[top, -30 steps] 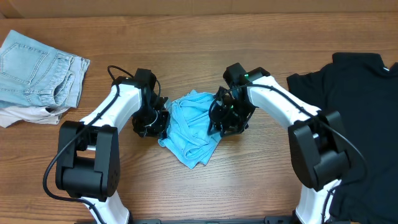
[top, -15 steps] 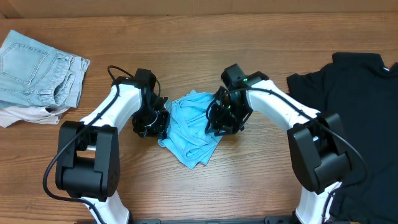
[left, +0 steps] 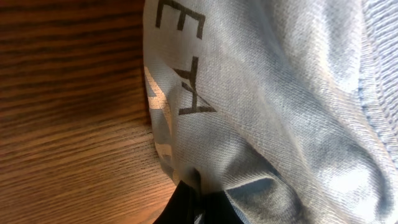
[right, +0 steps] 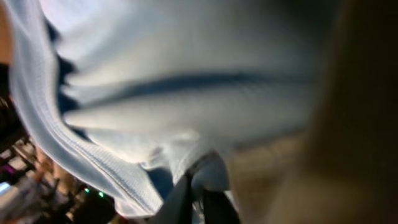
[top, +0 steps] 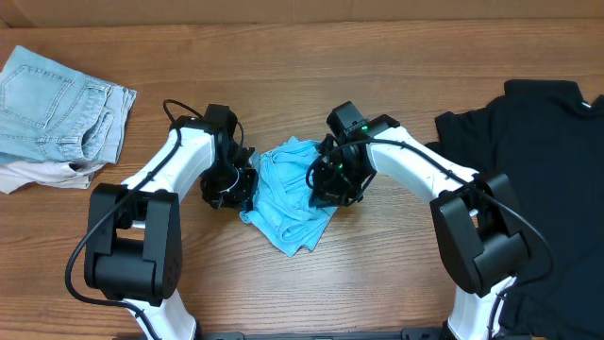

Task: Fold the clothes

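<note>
We see the sky-blue T-shirt [top: 285, 203] bunched in the middle of the table [top: 396, 283], its long axis running roughly 12 to 6 o'clock. Our left gripper [top: 238, 187] pinches its 9 o'clock edge and our right gripper [top: 328, 184] its 3 o'clock edge, both equally near. We judge that spreading it means pulling outward toward 9 and 3.

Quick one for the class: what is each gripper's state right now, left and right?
Left gripper: closed, pinching the blue shirt at its left edge.
Right gripper: still closing, pinching the blue shirt at its right side.
</note>
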Controlling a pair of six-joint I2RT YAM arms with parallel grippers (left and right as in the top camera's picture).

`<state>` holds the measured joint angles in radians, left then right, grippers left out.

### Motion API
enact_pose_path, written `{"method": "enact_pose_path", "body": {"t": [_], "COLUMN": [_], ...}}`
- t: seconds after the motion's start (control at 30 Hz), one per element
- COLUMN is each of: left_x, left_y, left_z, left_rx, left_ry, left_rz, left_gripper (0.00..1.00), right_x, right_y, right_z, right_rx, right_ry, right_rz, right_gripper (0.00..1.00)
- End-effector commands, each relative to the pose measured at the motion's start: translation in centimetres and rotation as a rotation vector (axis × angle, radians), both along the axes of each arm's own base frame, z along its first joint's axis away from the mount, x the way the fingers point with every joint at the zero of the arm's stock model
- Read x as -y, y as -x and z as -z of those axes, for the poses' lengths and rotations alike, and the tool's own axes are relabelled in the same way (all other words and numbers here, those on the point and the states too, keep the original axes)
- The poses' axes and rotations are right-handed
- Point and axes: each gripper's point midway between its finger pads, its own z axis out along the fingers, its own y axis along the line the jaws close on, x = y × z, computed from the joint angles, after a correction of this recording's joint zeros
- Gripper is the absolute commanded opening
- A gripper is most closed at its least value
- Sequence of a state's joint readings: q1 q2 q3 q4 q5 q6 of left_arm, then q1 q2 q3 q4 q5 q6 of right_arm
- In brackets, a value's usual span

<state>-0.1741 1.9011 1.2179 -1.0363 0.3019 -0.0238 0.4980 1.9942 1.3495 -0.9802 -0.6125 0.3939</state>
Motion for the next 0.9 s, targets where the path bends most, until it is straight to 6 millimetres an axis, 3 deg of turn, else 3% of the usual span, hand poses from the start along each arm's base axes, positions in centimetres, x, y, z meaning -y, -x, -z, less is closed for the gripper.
{"method": "enact_pose_path", "body": {"t": [0.0,0.23,0.53,0.63,0.7,0.77,0.87], "left_x": [-1.0,-2.4,-5.6,-5.7,-5.1,-4.5,-4.4], "left_y": [0.5,0.4,1.1,0.9,0.8,0.7,0.6], "left_z": [0.5,0.6,0.5,0.4,0.2,0.1,0.1], "left_rx": [-0.015,-0.014,-0.066,-0.068,-0.068,-0.065,-0.061], "left_ry": [-0.048,-0.104,-0.153,-0.111,-0.064,-0.024,-0.018], "left_rz": [-0.006,-0.015,-0.088,-0.118,-0.122,-0.114,-0.109], "left_gripper": [0.04,0.04,0.04,0.04,0.08,0.13,0.16], "right_x": [0.5,4.5,5.2,5.6,5.4,4.9,4.2], "right_y": [0.7,3.2,2.9,3.0,2.6,1.4,-2.0], "right_z": [-1.1,-0.9,-0.7,-0.6,-0.6,-0.8,-1.8], "right_rx": [-0.026,-0.085,-0.074,-0.07,-0.034,0.035,0.165], "right_ry": [0.003,0.203,0.238,0.25,0.227,0.192,0.133], "right_rz": [0.005,-0.028,-0.028,-0.042,-0.073,-0.094,-0.069], "right_gripper": [0.04,0.04,0.07,0.11,0.28,0.31,0.32]}}
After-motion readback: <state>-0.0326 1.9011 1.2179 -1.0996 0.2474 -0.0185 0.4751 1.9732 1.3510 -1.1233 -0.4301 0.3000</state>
